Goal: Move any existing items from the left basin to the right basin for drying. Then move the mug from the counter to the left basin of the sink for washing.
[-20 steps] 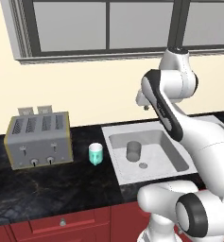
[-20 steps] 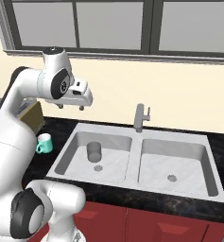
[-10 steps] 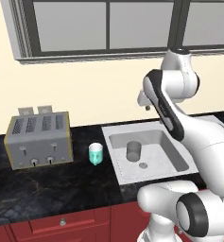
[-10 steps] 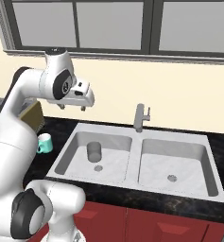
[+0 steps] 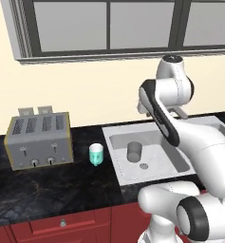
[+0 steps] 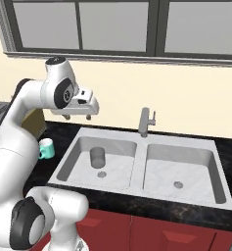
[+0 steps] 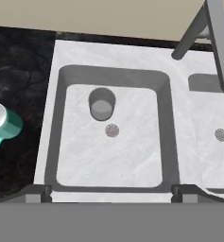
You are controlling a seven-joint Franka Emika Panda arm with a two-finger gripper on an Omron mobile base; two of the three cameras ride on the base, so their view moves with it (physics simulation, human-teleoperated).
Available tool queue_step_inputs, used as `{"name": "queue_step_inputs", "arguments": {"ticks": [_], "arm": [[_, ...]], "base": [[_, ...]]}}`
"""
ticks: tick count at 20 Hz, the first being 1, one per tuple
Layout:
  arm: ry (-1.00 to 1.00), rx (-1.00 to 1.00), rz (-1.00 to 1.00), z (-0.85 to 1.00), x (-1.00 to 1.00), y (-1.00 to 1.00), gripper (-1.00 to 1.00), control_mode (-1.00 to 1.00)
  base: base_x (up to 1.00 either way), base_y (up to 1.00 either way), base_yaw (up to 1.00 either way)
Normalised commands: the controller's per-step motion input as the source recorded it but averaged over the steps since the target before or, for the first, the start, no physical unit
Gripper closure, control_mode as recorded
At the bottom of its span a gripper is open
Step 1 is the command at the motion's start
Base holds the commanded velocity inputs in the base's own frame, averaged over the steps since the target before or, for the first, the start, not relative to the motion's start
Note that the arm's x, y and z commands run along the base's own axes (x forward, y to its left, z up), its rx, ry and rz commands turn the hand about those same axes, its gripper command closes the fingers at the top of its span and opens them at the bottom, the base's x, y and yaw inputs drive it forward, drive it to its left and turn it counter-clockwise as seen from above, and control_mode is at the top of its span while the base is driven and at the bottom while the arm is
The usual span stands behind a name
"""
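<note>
A plain grey cup [image 7: 102,105] stands upright in the left basin [image 7: 132,151], just behind the round drain [image 7: 112,130]. My gripper [image 6: 78,116] hangs high above the back of that basin [image 6: 115,164], pointing down, open and empty, well clear of the cup [image 6: 97,157]. Its fingertips [image 7: 38,193] stand wide apart at the bottom of the hand view. The teal-and-white mug [image 5: 96,154] sits on the black counter [image 5: 47,185] left of the sink; the hand view catches it as mug [image 7: 0,125]. The right basin [image 6: 186,166] holds nothing.
A silver toaster [image 5: 38,141] stands on the counter left of the mug. The grey faucet [image 6: 145,122] rises at the sink's middle back. A window runs along the wall behind. Red cabinets sit below the counter.
The hand has shifted slightly above the left basin, jaws still open. Cup and mug have not moved.
</note>
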Motion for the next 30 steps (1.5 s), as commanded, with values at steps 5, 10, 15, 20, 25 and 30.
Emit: {"name": "queue_step_inputs", "arguments": {"ticks": [5, 10, 15, 20, 25, 30], "arm": [[0.01, -0.01, 0.0, -0.3, 0.0, 0.0, -1.0, -1.0], [0.03, 0.0, 0.0, -0.26, 0.0, 0.0, -1.0, -1.0], [0.03, 0.0, 0.0, -0.3, 0.09, 0.0, -1.0, -1.0], [0.01, -0.01, -0.01, -0.32, 0.22, 0.0, -1.0, -1.0], [0.0, -0.03, -0.02, -0.26, 0.24, -0.01, -1.0, -1.0], [0.0, 0.0, -0.01, -0.1, 0.1, -0.01, -1.0, -1.0]], "base": [[0.0, 0.0, 0.0], [0.0, 0.0, 0.0], [0.0, 0.0, 0.0], [0.0, 0.0, 0.0], [0.0, 0.0, 0.0], [0.0, 0.0, 0.0]]}}
